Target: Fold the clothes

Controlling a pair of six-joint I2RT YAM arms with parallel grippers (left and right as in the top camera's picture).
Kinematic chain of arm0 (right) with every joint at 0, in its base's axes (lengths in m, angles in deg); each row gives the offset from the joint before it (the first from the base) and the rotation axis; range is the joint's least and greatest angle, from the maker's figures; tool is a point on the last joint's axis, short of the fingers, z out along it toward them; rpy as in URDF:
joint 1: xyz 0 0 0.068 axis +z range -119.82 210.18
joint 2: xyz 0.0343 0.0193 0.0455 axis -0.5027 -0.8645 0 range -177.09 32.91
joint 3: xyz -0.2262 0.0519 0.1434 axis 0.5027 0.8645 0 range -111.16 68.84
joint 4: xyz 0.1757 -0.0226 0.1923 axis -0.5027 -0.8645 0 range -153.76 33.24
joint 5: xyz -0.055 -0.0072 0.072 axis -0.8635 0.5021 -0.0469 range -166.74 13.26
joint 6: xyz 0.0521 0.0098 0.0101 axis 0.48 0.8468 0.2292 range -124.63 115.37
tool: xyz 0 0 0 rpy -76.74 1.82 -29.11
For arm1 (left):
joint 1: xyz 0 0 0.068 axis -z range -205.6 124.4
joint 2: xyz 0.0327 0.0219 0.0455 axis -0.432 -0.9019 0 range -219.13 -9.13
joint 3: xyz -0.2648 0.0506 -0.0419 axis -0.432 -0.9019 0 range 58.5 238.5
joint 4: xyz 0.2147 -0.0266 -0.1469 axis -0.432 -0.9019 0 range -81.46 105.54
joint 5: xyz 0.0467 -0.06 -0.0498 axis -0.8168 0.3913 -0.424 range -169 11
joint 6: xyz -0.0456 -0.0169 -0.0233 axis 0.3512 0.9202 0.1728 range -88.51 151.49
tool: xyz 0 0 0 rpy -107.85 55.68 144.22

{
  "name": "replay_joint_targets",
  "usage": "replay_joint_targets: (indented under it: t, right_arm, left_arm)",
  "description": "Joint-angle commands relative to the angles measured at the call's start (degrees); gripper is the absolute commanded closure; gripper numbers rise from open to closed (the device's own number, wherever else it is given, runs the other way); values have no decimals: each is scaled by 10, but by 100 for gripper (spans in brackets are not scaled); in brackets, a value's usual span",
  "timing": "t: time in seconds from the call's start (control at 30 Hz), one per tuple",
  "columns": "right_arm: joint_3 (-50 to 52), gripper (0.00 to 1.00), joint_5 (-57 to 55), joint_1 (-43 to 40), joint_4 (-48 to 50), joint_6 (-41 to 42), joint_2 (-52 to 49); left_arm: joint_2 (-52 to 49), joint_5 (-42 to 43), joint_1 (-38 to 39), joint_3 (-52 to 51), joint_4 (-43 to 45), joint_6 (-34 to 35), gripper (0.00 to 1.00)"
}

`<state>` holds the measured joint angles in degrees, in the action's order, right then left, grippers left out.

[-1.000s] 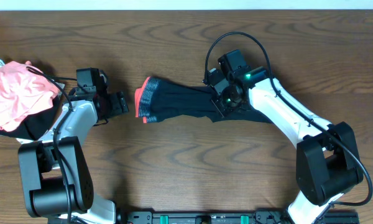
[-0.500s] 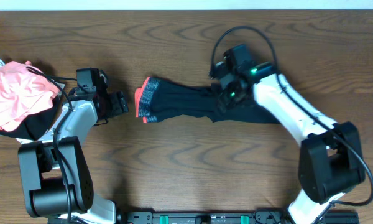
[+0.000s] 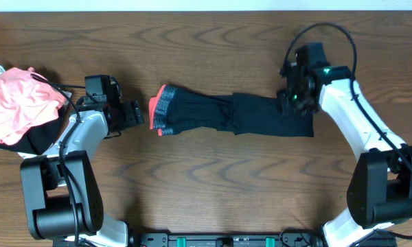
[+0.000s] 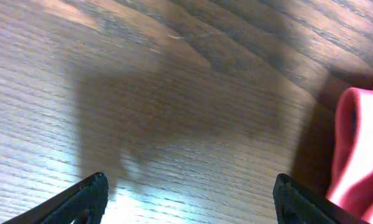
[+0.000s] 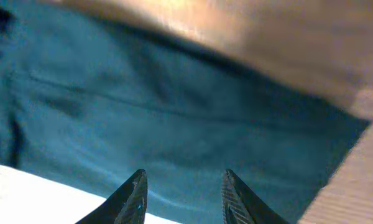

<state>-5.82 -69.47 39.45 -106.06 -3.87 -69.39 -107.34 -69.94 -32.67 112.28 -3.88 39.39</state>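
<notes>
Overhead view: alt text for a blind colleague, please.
Black leggings lie stretched across the wooden table, coral-edged waistband at left. The right gripper is above their right end; the open left gripper sits beside the waistband.

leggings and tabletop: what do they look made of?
Leggings: likely a thin stretchy knit, matte black; it lies limp with soft creases. Waistband: heathered grey knit, coral-red edge. Table: wood or wood-look laminate, dark brown grain with a slight sheen; cannot tell which.

The left tool (image 4: 188, 190) points mostly downward, low over the table, its fingers spread wide. The right tool (image 5: 184, 183) points downward with fingers partly apart, its arm stretched forward.
</notes>
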Motion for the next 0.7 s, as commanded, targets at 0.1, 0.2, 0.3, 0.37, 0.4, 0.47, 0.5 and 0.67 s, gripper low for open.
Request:
replay_joint_targets:
  t: [0.1,0.2,0.3,0.37,0.4,0.47,0.5,0.67]
  right_arm:
    - [102,62,3,0,82,9,-3]
    - [151,60,3,0,146,9,-3]
    - [189,54,3,0,203,9,-3]
    - [203,51,3,0,224,12,-3]
    - [206,48,3,0,228,18,-3]
    - [208,47,3,0,231,21,-3]
    - [208,47,3,0,233,22,-3]
    - [208,47,3,0,236,22,-3]
  left_arm:
    - [-8,15,18,-5,4,3,15]
    - [-8,15,26,-5,4,3,14]
    - [-8,17,35,-5,6,3,13]
    - [-8,35,41,-5,14,3,11]
    - [-8,49,43,-5,19,3,10]
    - [-8,84,47,-5,35,3,9]
    - [-8,98,49,-5,44,3,8]
    - [-8,115,56,-5,72,9,7]
